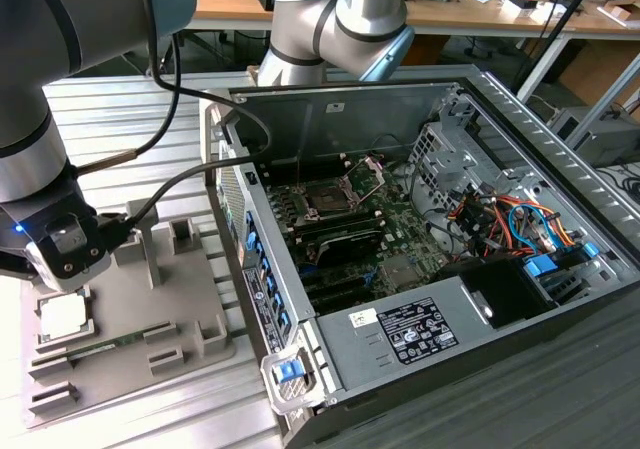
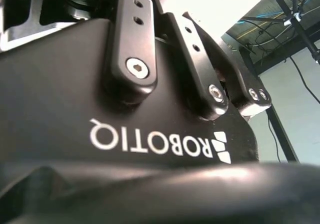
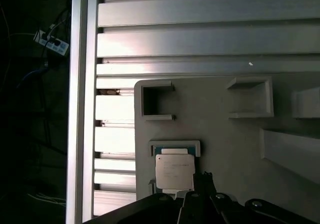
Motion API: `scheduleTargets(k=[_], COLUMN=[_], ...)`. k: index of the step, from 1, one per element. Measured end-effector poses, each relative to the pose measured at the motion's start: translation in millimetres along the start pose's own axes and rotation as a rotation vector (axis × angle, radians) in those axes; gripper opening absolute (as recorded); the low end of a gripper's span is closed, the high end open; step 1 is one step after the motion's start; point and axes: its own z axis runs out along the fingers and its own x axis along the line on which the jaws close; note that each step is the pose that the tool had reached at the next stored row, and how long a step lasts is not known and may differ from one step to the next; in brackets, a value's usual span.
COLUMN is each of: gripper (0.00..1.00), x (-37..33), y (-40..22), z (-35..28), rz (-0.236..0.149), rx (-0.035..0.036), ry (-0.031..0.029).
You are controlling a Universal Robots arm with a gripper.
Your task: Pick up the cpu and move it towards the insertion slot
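At the exterior view's lower left, the flat, silvery square cpu lies in a shallow walled pocket of a matte grey fixture plate. The black gripper hangs just above it, seemingly clear of it; the claw is together. The metal-framed insertion slot sits mid-frame inside the open computer case.

Bright glare — deep side shadows

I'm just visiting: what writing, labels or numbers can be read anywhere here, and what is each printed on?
White lettering with a small logo on the claw's black body, seen upside down: a maker's mark, so not quoted.
Print on the white sticker on the grey metal box: too small to read.
Print on the silvery square cpu: too faint to read.
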Motion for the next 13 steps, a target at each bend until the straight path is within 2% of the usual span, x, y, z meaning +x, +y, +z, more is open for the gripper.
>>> scheduleTargets(k=[13], gripper=[0.11], x=[0.3], y=[-3.2], z=[2.2], rz=[0.000], rx=[0.0000], ry=[-0.0002])
